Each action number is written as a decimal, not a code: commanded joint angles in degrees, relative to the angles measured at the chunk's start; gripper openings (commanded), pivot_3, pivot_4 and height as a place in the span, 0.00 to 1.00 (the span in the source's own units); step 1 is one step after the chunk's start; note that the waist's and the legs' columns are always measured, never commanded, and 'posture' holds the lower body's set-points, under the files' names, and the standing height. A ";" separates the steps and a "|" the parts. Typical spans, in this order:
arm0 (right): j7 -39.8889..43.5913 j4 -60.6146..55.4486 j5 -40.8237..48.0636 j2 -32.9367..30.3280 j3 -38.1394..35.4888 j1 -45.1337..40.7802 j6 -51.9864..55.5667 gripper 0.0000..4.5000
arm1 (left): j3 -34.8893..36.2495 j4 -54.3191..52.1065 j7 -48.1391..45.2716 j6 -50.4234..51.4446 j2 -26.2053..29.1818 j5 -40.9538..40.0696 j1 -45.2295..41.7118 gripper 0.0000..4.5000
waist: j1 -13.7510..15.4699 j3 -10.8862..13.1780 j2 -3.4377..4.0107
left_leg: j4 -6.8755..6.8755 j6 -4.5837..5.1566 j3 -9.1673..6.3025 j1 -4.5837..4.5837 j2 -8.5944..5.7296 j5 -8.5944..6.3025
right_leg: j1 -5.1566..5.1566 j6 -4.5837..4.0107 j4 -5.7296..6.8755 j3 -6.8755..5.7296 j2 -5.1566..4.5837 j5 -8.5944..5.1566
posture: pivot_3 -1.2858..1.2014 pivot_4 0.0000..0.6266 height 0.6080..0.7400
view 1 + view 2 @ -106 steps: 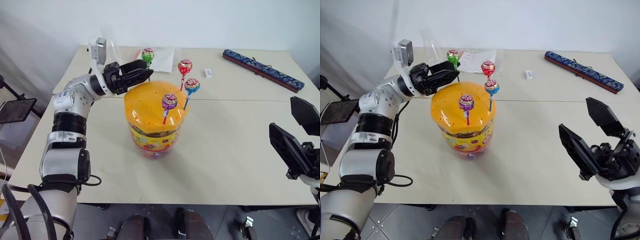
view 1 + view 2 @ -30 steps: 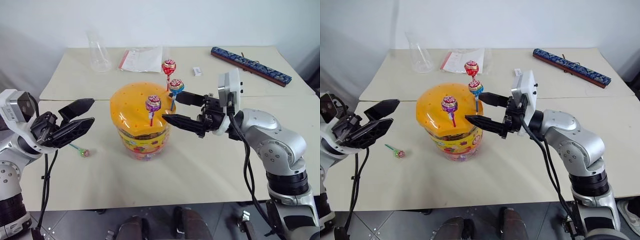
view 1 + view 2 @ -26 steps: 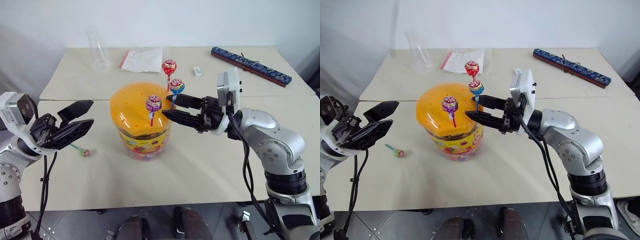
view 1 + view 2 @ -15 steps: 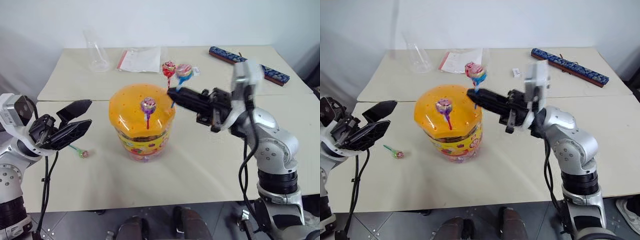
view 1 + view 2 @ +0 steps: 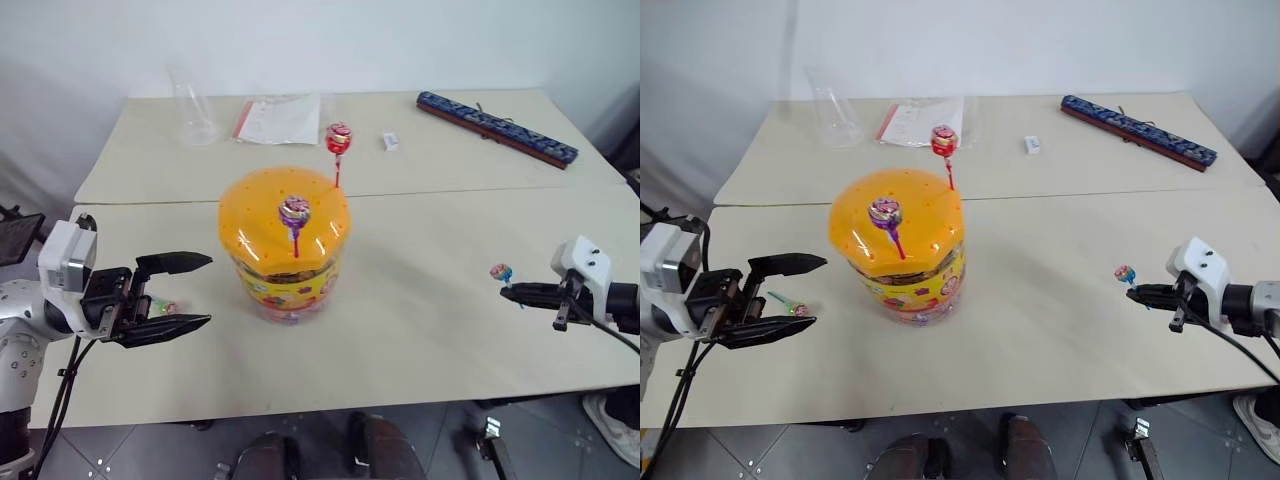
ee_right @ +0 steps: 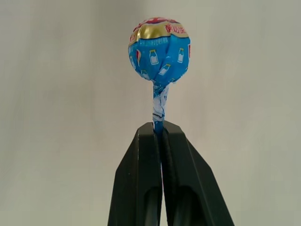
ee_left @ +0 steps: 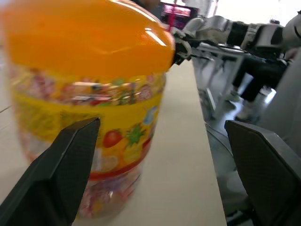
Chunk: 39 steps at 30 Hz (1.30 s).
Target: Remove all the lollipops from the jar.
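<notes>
A round clear jar [image 5: 285, 262] with a colourful label and a domed orange lid [image 5: 285, 215] stands upright near the middle of a pale tabletop [image 5: 420, 300]. Two lollipops stand upright in the lid: a purple one [image 5: 294, 211] near the front and a red one [image 5: 338, 138] at the back edge.

The blue lollipop [image 6: 159, 48] is away from the jar. The right gripper [image 5: 508, 291], out over the right side of the tabletop and well apart from the jar, has its jaws closed on the blue stick, with the wrapped ball standing just above the fingertips.

The green lollipop [image 5: 787, 303] lies flat on the tabletop to the left of the jar. The left gripper [image 5: 205, 292] hangs over it, pointing level towards the jar, its jaws wide apart and holding nothing. In the left wrist view, the jar sits just beyond the two spread black fingers [image 7: 61, 174].

Along the far side of the tabletop are a clear plastic cup [image 5: 192, 108], a clear packet [image 5: 278, 118], a small white block [image 5: 389, 142] and a long dark blue patterned bar [image 5: 496, 125].
</notes>
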 commanded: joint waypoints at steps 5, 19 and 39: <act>5.04 7.72 -2.45 2.96 -0.04 -1.90 -7.52 0.22 | 1.70 -0.93 1.35 -1.58 -0.83 -0.91 0.28 1.00 | 0.28 0.00 0.03 | 0.00 -0.19 -0.08 0.04 0.12 -0.03 | -0.10 -0.13 0.24 0.19 0.00 -0.07 | 0.52 0.24 1.00; -0.63 -31.83 31.27 17.59 -5.35 -15.47 12.66 0.59 | 10.86 2.48 11.22 8.62 -5.48 -16.38 -1.00 1.00 | 0.90 0.02 0.10 | 0.02 -0.30 -0.58 -0.09 0.18 -0.07 | -0.09 -0.18 0.33 -0.01 -0.13 -0.08 | 0.52 0.24 1.00; -6.56 -34.35 21.54 34.39 17.16 -38.33 22.14 0.59 | 5.86 1.78 11.61 5.24 -9.52 -14.02 -4.67 1.00 | 0.39 -0.01 0.04 | 0.06 -0.25 -0.55 -0.19 0.08 -0.07 | -0.11 -0.17 0.61 -0.19 -0.07 -0.07 | 0.52 0.24 1.00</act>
